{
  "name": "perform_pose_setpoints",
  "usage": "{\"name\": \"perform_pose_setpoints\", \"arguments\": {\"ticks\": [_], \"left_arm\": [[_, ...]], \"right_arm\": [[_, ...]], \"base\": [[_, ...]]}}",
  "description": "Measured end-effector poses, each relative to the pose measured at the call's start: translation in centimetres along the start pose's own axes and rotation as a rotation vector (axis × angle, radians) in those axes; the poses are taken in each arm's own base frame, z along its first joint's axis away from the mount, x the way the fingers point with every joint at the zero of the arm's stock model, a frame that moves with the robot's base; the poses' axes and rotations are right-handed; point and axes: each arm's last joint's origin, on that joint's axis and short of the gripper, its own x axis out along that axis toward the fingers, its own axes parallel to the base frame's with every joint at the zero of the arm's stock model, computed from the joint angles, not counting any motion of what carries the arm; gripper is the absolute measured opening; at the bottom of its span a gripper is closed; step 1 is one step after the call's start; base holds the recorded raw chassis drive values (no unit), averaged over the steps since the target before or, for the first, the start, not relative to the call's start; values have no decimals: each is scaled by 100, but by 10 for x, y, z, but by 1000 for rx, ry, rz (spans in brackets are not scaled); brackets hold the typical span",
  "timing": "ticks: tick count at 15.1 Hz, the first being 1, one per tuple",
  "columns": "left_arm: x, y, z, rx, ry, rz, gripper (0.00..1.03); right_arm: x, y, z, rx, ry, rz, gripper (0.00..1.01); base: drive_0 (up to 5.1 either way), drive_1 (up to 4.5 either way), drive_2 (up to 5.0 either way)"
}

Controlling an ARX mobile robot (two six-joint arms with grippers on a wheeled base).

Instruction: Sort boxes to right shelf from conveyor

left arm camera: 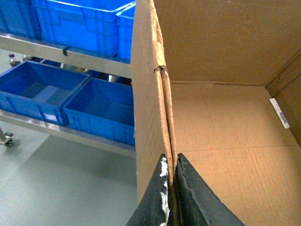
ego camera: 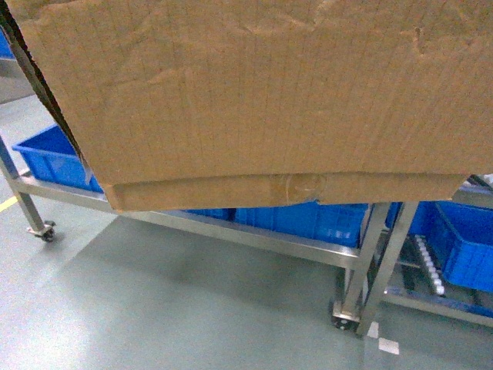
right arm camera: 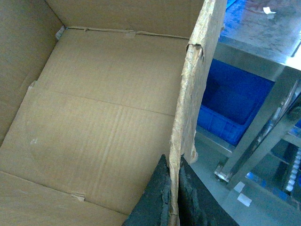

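Observation:
A large brown cardboard box (ego camera: 269,92) hangs in the air and fills the top of the head view, its taped bottom seam facing me. My left gripper (left arm camera: 172,157) is shut on the box's left wall (left arm camera: 150,94), one finger inside and one outside. My right gripper (right arm camera: 174,160) is shut on the ragged right wall (right arm camera: 195,84) the same way. The box interior (right arm camera: 103,117) holds nothing. The right shelf (ego camera: 391,254), a steel rack with white rollers (ego camera: 427,266), stands low at the right, below the box. The conveyor is out of view.
A steel rack (ego camera: 254,235) on castors, with blue crates (ego camera: 308,220) on its low tier, stands right behind the box. Another blue crate (ego camera: 462,239) sits in the right shelf. Grey floor (ego camera: 192,308) lies open in front.

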Motion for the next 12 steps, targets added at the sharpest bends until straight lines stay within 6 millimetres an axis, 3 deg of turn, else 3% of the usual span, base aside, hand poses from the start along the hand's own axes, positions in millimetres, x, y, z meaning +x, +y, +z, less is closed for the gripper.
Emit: {"name": "perform_pose_setpoints", "arguments": {"ticks": [12], "left_arm": [[0,0,0,0,1,-4,2]], "right_arm": [[0,0,0,1,1,0,2]], "base": [[-120,-120,-120]]}}
